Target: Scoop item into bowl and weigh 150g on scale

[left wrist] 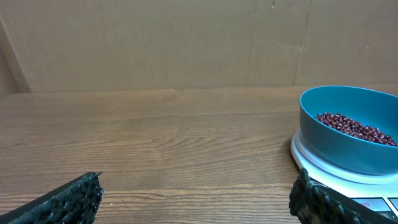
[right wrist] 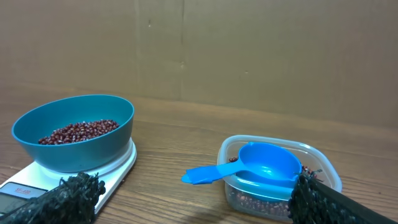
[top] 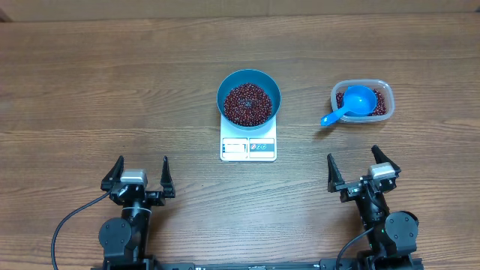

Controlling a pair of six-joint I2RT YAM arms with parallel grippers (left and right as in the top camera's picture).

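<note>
a brown wood-grain table [top: 112, 90] fills the overhead view, and behind it in both wrist views stands a plain tan wall [left wrist: 186, 43] that looks like cardboard.

near the middle of the table sits a small white scale [top: 248, 148], its display and button panel on the edge facing the arms; the reading is too small to make out. a round blue bowl [top: 250, 75] stands on the scale's platform and covers most of it. inside the bowl lies a heap of small dark red-brown beans [top: 248, 103], filling the bottom and reaching partway up the wall.

to the right of the scale, well apart from it, is a clear plastic tub [top: 382, 84] with rounded corners. more of the same beans lie in it. a small blue scoop [top: 352, 103] rests in the tub, its cup facing up on the beans and its short handle sticking out over the tub's left rim toward the scale.

the left claw [top: 142, 160] sits at the near edge of the table, left of the scale and well apart from it. it is released, its two dark fingers spread wide with bare table between them. the right claw [top: 352, 154] sits at the near edge below the tub, also released, fingers spread wide, touching neither tub nor scoop.
</note>
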